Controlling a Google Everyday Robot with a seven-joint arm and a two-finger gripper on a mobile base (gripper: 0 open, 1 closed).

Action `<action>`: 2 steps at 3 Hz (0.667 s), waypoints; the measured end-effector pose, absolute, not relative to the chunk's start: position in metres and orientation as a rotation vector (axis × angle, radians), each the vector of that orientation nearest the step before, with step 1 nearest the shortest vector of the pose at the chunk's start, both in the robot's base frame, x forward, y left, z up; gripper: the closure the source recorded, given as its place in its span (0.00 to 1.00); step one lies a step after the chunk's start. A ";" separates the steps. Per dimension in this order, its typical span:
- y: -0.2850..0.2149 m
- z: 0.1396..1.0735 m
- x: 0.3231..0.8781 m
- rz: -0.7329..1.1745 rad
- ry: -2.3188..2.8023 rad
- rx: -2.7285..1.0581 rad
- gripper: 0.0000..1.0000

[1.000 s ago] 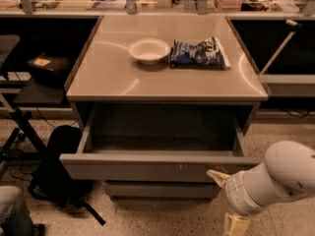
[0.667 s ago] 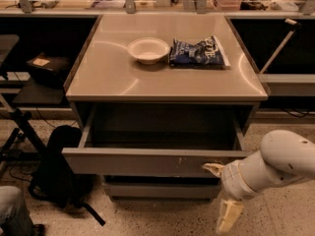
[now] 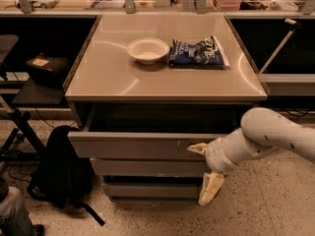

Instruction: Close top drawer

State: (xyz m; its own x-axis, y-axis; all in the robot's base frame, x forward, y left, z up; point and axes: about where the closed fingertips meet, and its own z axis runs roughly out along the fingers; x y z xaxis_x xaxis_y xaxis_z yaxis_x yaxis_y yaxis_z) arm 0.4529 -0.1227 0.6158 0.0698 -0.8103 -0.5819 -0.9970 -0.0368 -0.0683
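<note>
The top drawer (image 3: 138, 145) is a wide grey drawer under the table top (image 3: 108, 77). It stands partly pulled out, and a dark gap shows above its front panel. My gripper (image 3: 204, 168) is at the right end of that panel. It is open: the upper finger (image 3: 197, 148) rests against the drawer front by some small white scratches, and the lower finger (image 3: 210, 188) hangs below, in front of the lower drawers. My white arm (image 3: 275, 134) comes in from the right.
A white bowl (image 3: 147, 49) and a blue chip bag (image 3: 198, 52) lie on the table top. Narrower drawer fronts (image 3: 147, 167) sit below. A black backpack (image 3: 59, 168) lies on the floor at left, and a person's leg (image 3: 12, 213) shows at bottom left. Shelves flank both sides.
The drawer has slid inward and sticks out less than before. My gripper and arm have moved forward against the right end of its front panel.
</note>
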 end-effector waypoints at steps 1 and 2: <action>-0.083 0.627 0.519 0.556 1.745 -1.874 0.00; -0.083 0.627 0.519 0.556 1.745 -1.874 0.00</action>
